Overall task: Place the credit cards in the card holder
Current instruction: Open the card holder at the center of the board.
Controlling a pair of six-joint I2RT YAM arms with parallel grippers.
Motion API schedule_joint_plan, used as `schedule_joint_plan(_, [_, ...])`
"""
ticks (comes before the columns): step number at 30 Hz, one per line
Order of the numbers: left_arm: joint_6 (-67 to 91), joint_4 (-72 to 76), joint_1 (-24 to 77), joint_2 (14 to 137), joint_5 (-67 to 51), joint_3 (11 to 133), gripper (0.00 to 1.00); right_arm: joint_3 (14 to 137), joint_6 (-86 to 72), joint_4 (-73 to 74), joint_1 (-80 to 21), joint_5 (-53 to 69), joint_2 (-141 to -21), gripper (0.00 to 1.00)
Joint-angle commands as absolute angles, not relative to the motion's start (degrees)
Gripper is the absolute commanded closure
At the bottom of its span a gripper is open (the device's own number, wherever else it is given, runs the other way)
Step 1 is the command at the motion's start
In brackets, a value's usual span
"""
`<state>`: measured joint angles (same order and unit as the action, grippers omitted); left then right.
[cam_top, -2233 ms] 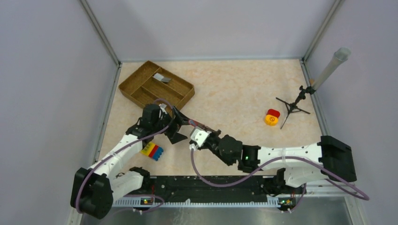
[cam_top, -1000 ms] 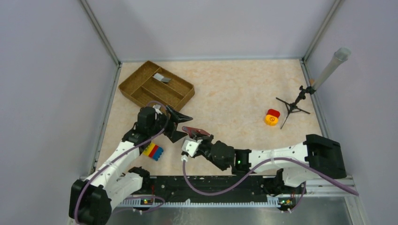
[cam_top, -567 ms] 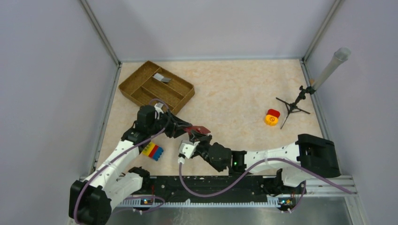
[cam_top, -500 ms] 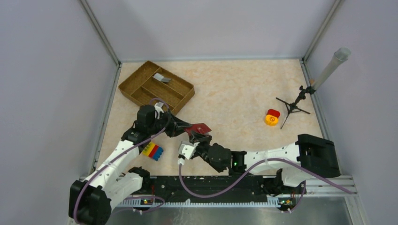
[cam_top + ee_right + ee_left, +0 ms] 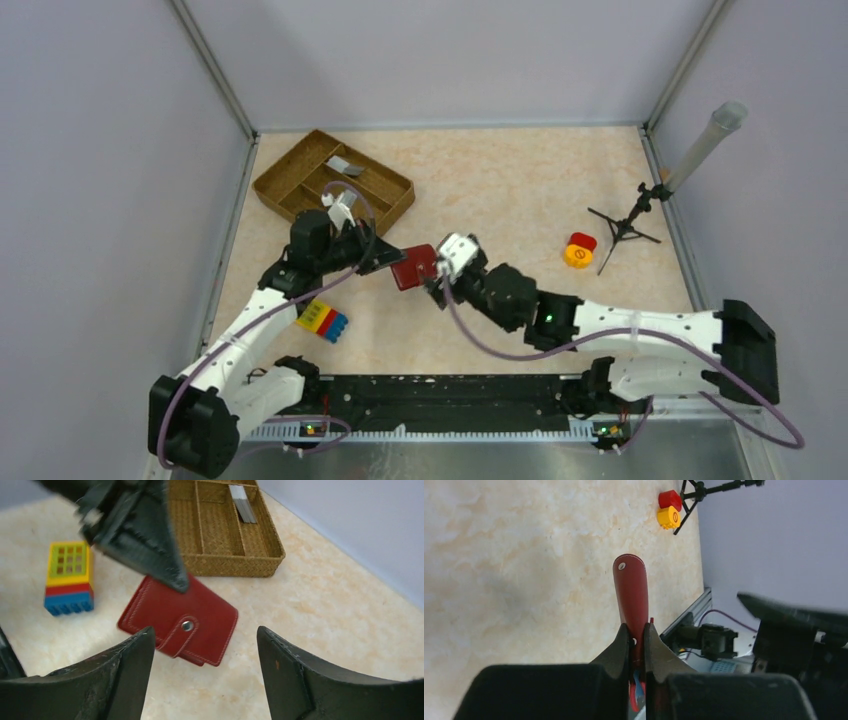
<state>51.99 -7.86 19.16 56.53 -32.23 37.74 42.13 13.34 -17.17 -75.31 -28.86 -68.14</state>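
**Credit cards (image 5: 343, 165): grey stack in tray, none in holder yet**

Left tool (image 5: 636, 630): pinched tight on one edge of the red leather card holder (image 5: 182, 620). Holder seen edge-on from the left wrist, snap tab fastened.

Right tool (image 5: 202, 636): spread wide, nothing gripped, hovering just beside the same holder.

Toy block (image 5: 323, 321): yellow, red and blue, on the bench (image 5: 500, 190) beside the left arm.

Wicker tray (image 5: 268, 186): far-left corner, beyond the left tool. Cards in its far compartment, long axis roughly along the divider, well apart from both tools.

Left arm nearer the tray but occupied. Right tool free, so likelier for fetching. Unsnapping the holder probably needed first.
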Motion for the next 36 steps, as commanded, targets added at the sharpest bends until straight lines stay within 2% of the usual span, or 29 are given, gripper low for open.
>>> schedule_joint_plan(1, [35.8, -1.2, 18.9, 54.2, -39.5, 39.1, 1.00, 42.9, -12.4, -10.8, -64.2, -7.8, -60.1, 0.29])
schedule_joint_plan(6, [32.6, -0.5, 19.1, 50.8, -43.5, 38.5, 1.00, 39.2, -31.1, -21.5, -52.3, 17.8, -58.7, 0.38])
schedule_joint_plan(11, [38.6, 7.7, 19.1, 48.6, -45.4, 34.3, 1.00, 39.6, -37.1, -26.2, -50.3, 28.8, -62.4, 0.48])
schedule_joint_plan(15, [43.6, 13.4, 19.0, 47.5, -45.5, 31.8, 1.00, 37.9, -37.9, -27.2, -50.3, 28.4, -63.9, 0.52])
schedule_joint_plan(36, [48.2, 15.8, 19.0, 45.4, -50.5, 32.1, 1.00, 34.9, -34.1, -28.0, -47.0, 25.6, -63.6, 0.52])
